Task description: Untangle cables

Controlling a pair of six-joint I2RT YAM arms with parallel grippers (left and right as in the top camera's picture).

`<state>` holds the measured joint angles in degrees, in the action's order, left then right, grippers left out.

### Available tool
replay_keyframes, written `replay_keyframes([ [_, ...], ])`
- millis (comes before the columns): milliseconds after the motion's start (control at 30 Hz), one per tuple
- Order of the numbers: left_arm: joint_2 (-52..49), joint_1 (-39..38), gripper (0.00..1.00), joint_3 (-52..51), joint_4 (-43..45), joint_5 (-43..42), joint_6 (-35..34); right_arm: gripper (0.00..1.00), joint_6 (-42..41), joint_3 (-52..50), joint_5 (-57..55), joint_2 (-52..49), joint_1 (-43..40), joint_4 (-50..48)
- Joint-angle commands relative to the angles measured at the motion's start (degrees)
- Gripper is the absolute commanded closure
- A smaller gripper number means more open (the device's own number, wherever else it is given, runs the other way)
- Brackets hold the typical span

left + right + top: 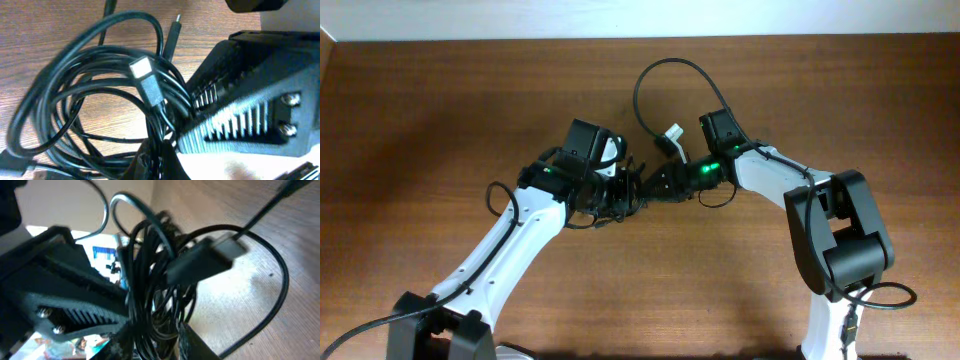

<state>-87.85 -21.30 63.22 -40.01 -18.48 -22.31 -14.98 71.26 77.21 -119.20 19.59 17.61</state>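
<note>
No words, numbers or signs can be read in any of the views. In the right wrist view there is a blue and white patch (104, 255) behind the cables (150, 285). It has small marks on it, but it is much too blurry to read.
</note>
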Motion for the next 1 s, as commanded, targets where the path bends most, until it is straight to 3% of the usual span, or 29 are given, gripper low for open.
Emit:
replay_keyframes([
  [0,0.61,0.09,1.0,0.02,0.24,-3.39,-0.76,0.87,-5.38,0.04,-3.37,-0.2,0.37,-3.63],
  [33,0.61,0.09,1.0,0.02,0.09,-3.41,-0.76,0.94,-5.53,0.04,-3.41,-0.2,0.37,-4.85],
  [67,0.61,0.09,1.0,0.02,-0.28,-3.43,-0.76,0.96,-5.73,0.04,-4.28,-0.2,0.37,-5.44],
  [167,0.61,0.09,1.0,-0.02,-1.03,-8.52,-0.7,0.96,-11.78,0.04,-15.87,-0.22,0.26,-5.46],
  [433,0.61,3.26,1.0,0.0,1.95,-28.26,7.67,0.96,-12.13,0.04,-32.52,-0.22,0.26,-1.66],
  [633,0.61,10.38,1.0,-0.02,1.7,-28.11,7.65,0.96,-12.11,0.04,-37.18,-0.22,0.22,0.63],
  [733,0.61,10.6,1.0,-0.02,-2.03,-18.01,7.63,0.96,-12.57,0.04,-39.39,-0.22,0.22,0.63],
  [867,0.61,10.6,1.0,-0.02,-9.01,6.16,1.95,0.96,-12.55,0.04,-40.06,-0.22,0.22,0.66],
  [900,0.61,10.6,0.99,-0.04,-9.16,7.15,1.97,0.96,-12.55,0.04,-40.04,-0.22,0.22,0.66],
  [967,0.61,10.6,0.88,-0.07,-9.14,8.55,1.99,0.94,-12.52,0.02,-40.74,-0.22,0.22,1.11],
])
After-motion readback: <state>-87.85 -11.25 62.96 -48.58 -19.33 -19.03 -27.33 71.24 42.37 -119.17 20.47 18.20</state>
